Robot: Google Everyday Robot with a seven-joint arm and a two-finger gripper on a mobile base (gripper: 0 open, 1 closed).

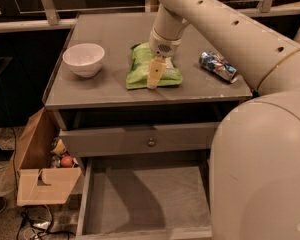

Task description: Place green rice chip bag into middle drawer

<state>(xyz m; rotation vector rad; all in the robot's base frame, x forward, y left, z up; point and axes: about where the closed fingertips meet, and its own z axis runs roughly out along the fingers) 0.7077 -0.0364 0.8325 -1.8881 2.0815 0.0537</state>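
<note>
The green rice chip bag (142, 66) lies flat on the grey tabletop (110, 34), near its front edge. My gripper (155, 75) points down over the middle of the bag, touching or just above it, and covers part of it. Below the table the middle drawer (145, 199) stands pulled out toward the camera, and its flat grey floor is bare. My arm fills the right side of the camera view and hides the drawer's right end.
A white bowl (83, 59) sits at the table's left. A crushed blue-silver can (218, 65) lies at the right. A grey drawer front with a round knob (151, 142) is above the open drawer. A cardboard box (42, 171) with items stands on the floor at the left.
</note>
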